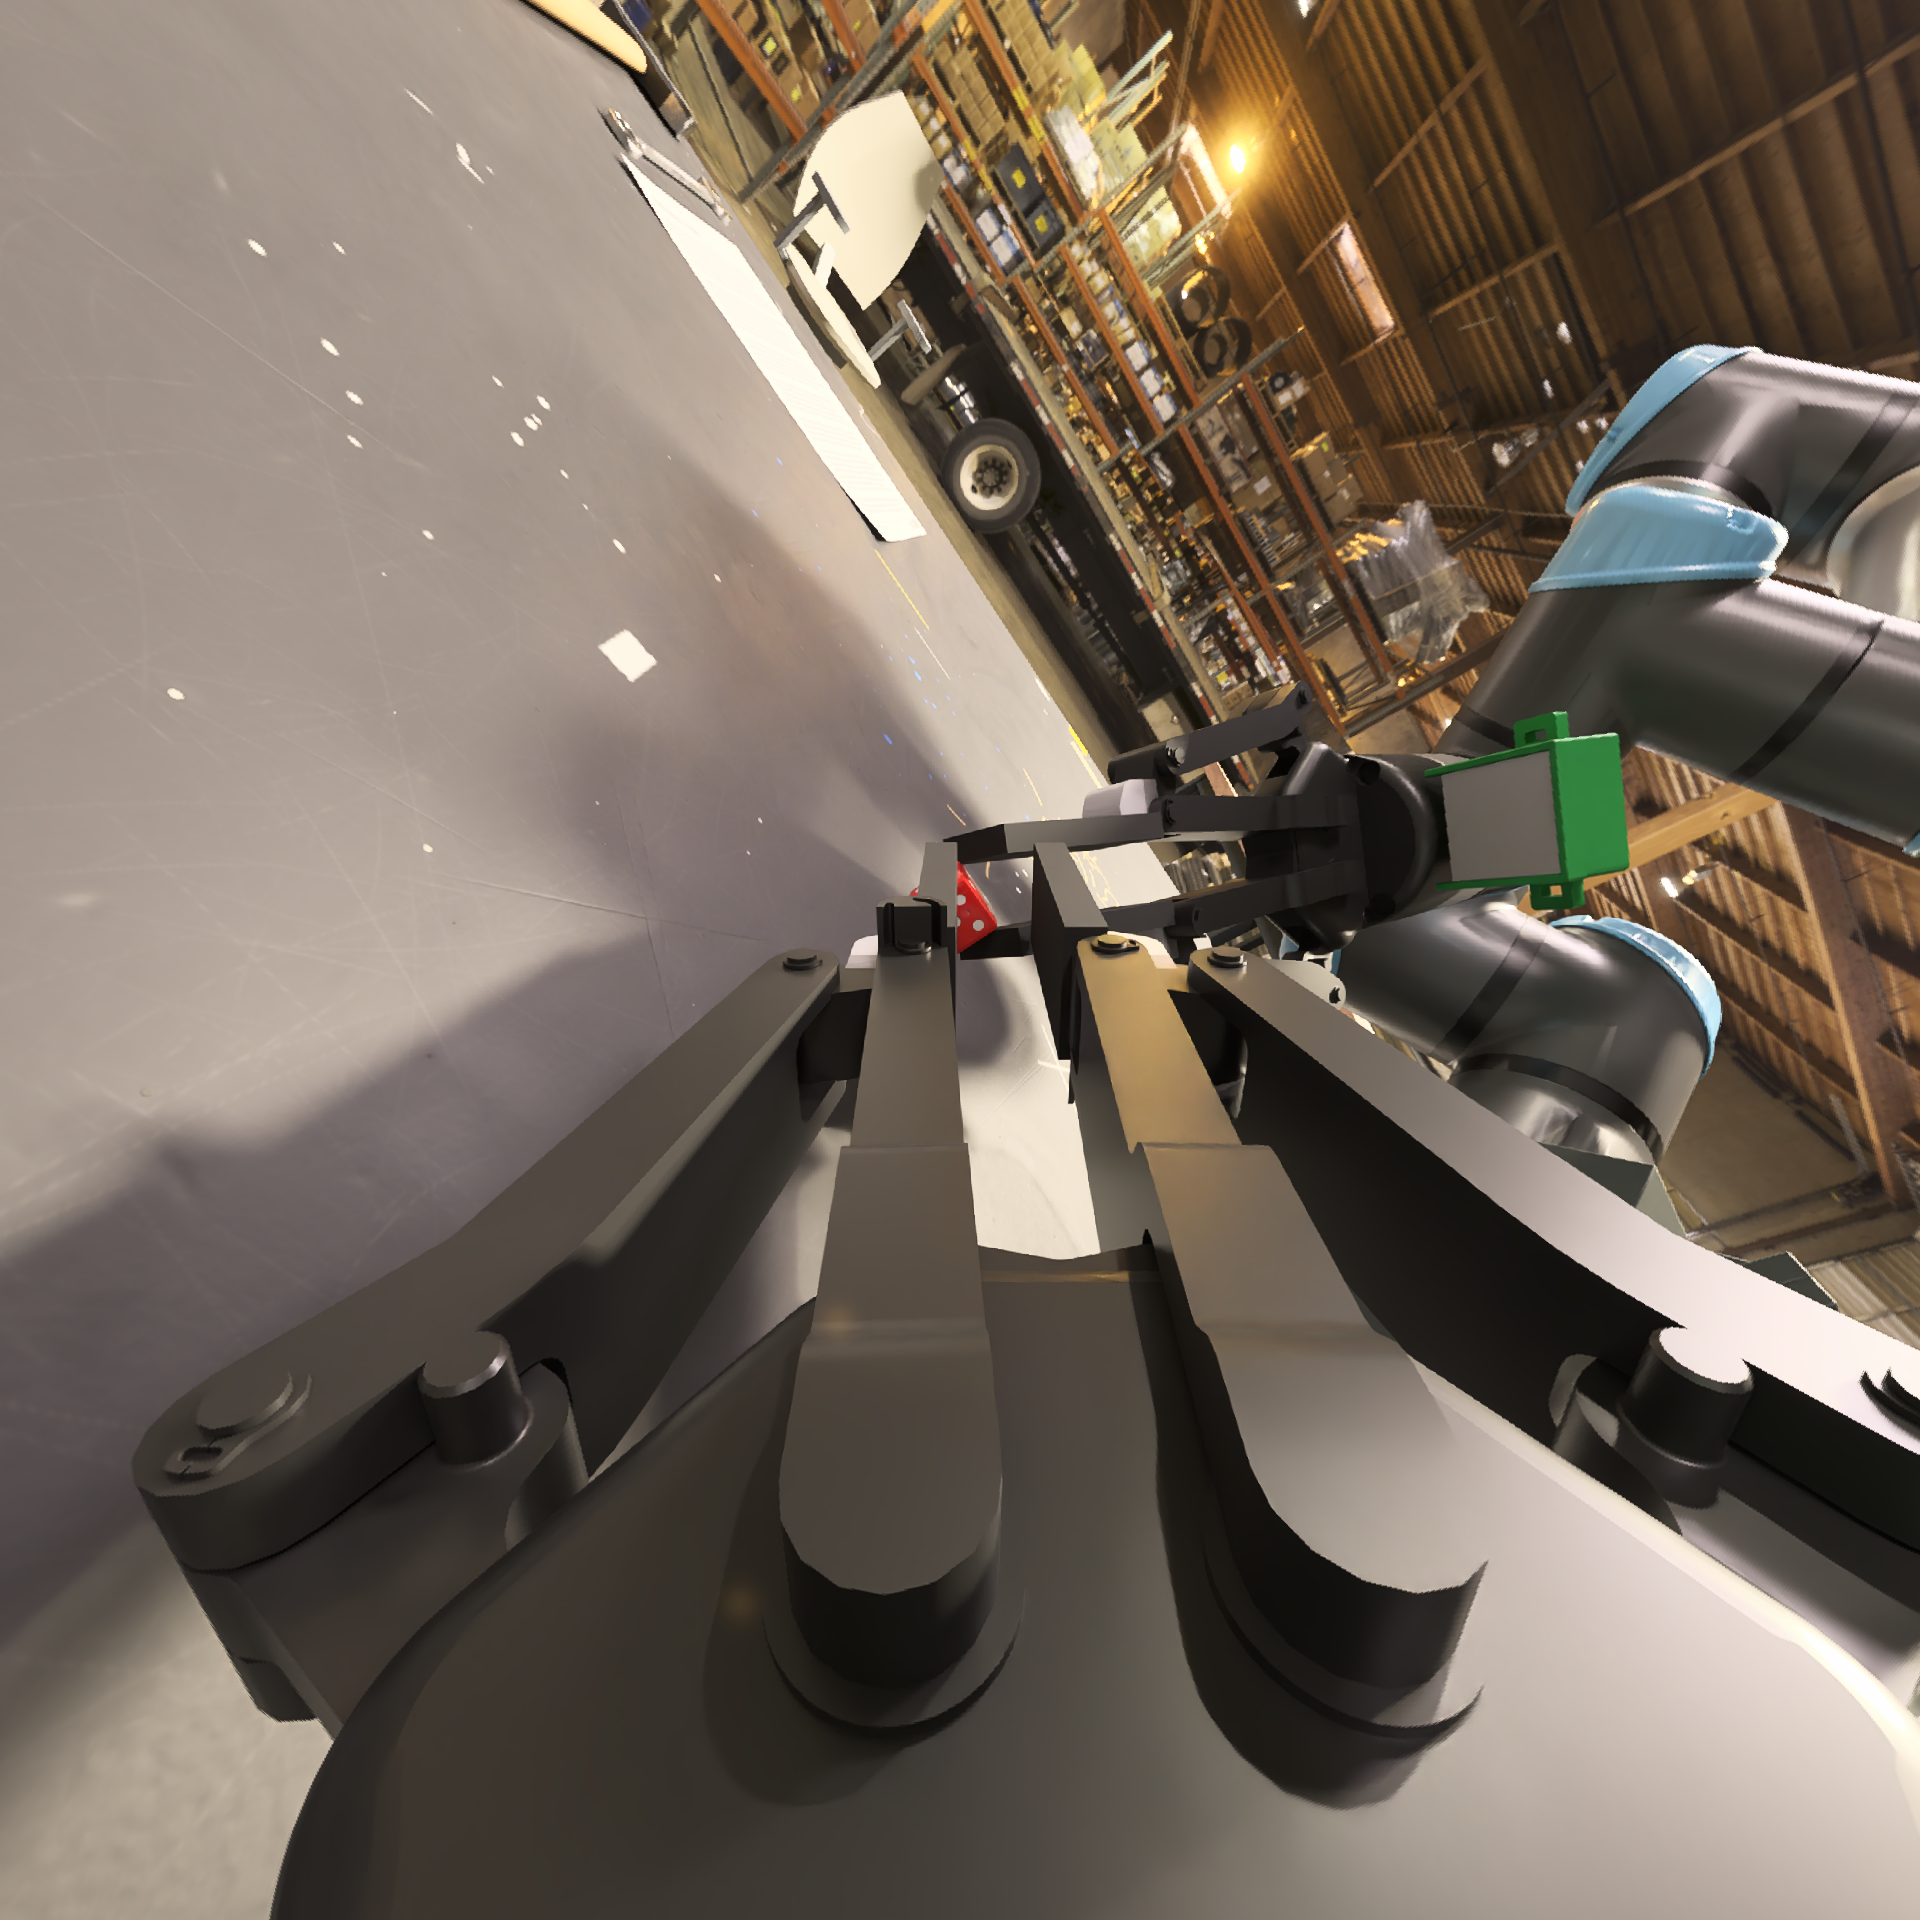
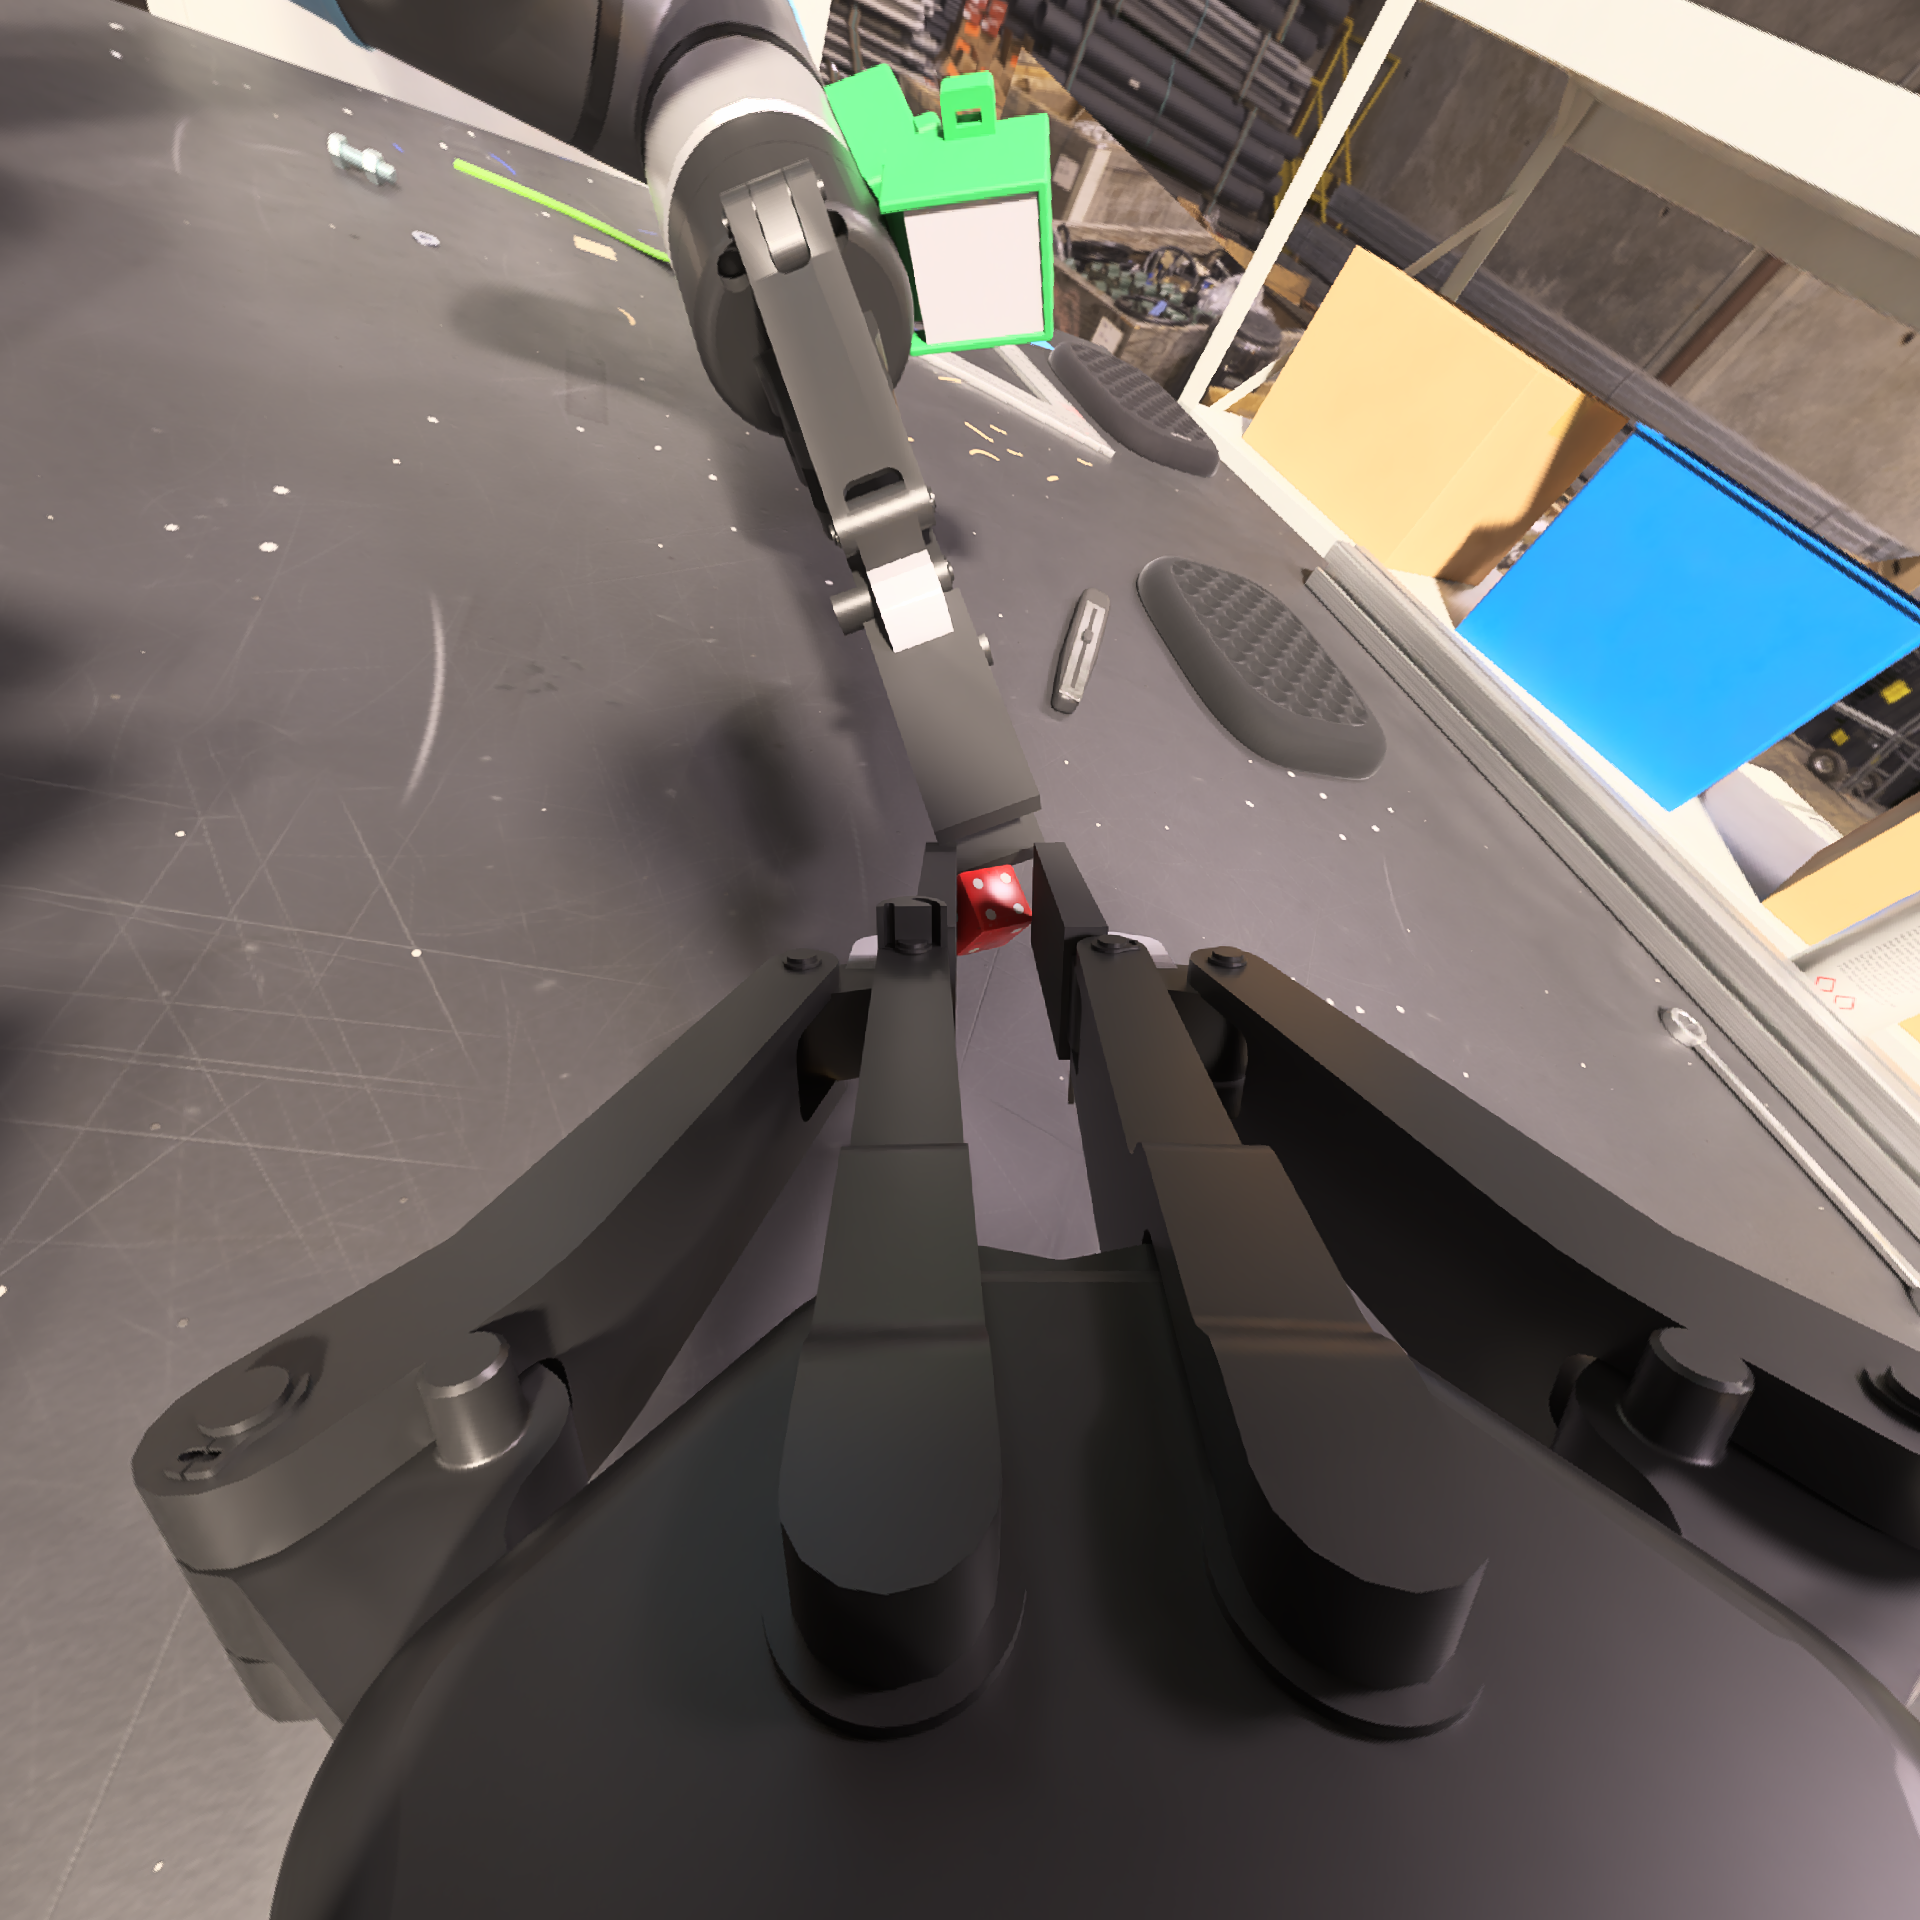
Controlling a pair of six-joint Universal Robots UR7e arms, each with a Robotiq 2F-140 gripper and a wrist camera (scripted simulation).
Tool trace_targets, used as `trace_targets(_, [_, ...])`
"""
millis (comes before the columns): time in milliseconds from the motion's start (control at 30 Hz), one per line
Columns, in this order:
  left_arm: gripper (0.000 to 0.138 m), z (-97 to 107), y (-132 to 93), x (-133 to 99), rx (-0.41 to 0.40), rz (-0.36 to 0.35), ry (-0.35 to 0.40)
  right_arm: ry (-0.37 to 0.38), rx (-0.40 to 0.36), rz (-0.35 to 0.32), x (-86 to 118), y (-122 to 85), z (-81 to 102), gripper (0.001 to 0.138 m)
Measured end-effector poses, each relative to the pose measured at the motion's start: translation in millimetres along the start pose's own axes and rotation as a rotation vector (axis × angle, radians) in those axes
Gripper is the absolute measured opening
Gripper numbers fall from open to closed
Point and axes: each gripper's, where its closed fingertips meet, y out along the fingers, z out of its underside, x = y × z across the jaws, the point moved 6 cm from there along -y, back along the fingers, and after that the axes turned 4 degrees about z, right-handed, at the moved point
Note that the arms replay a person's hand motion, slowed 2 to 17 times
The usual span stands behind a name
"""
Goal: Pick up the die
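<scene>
The red die with white dots is the landmark here. It is in the air above the dark grey table, between the fingertips of the right gripper. The two fingers stand close on both sides of the die, but I cannot tell if the pads really press on it.

The left gripper comes to the die from the far side, and its tips are just above and behind the die. In the left wrist view the die shows between the tips of the left gripper, and the right gripper reaches in from the right. Whether the left jaws are clamped on the die, I cannot tell.

Beyond the die, two dark textured oval pads lie on the table.
</scene>
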Motion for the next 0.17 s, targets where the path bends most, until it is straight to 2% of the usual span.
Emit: trace_targets(167, [0.019,4.6,0.1,-0.6,0.016,-0.003,0.002,-0.019,-0.008,-0.005,4.9,-0.7,1.7,0.020])
